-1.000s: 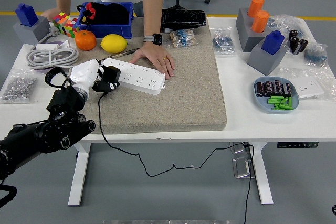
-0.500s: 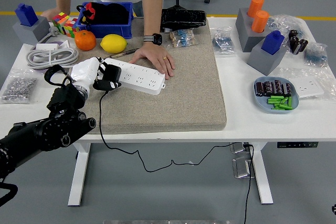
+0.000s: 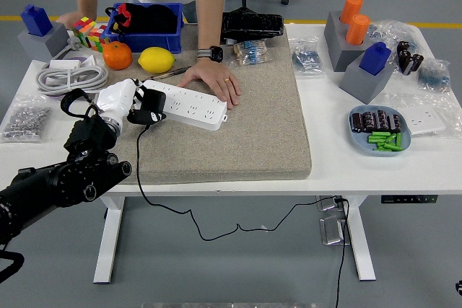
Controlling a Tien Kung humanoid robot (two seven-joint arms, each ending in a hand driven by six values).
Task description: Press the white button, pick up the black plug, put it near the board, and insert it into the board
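We see the power strip (image 3: pixel 186 105) lying on the mat (image 3: pixel 238 128), plug (image 3: pixel 150 111) at its left end. Far behind sit an orange (image 3: pixel 117 55) and lemon (image 3: pixel 157 60).

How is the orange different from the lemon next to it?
The orange is orange and round like a ball, while the lemon is yellow and longer, egg-shaped with pointed ends. The orange looks a bit smaller than the lemon. The orange sits further left, by the coiled white cable; the lemon sits at the grey mat's far edge, nearer the person's hand. Both are fruit lying just in front of the blue bin.
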